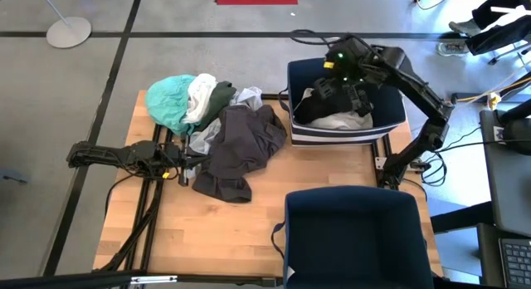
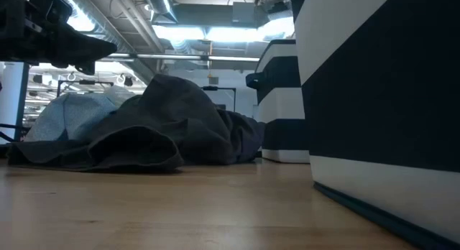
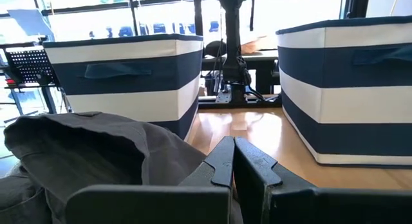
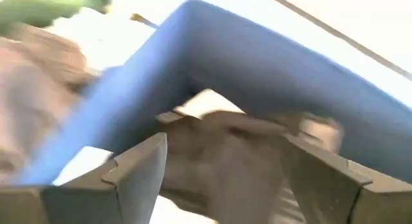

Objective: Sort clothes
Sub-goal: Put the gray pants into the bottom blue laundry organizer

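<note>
- The right gripper point(image 1: 347, 83) hangs over the far bin point(image 1: 390, 127), just above the clothes already in it. In the right wrist view its fingers point(image 4: 138, 169) stand well apart with nothing between them.
- Inside that bin lie a black garment point(image 1: 319, 108) and a white one point(image 1: 348, 121), touching.
- The left gripper point(image 1: 195, 160) is held sideways well above the table point(image 1: 232, 239), well left of the far bin, its tip against the edge of the grey garment point(image 1: 241, 148). In the left wrist view its fingers point(image 3: 222, 163) are pressed together — no cloth shows between them.
- The unsorted pile sits left of the far bin: the grey garment nearest the bin, then a dark green piece point(image 1: 220, 98), a white piece point(image 1: 201, 94) and a teal one point(image 1: 170, 102) farthest from it.
- A second bin point(image 1: 357, 235) stands at the table's near edge, in front of the far bin; its contents cannot be told.
</note>
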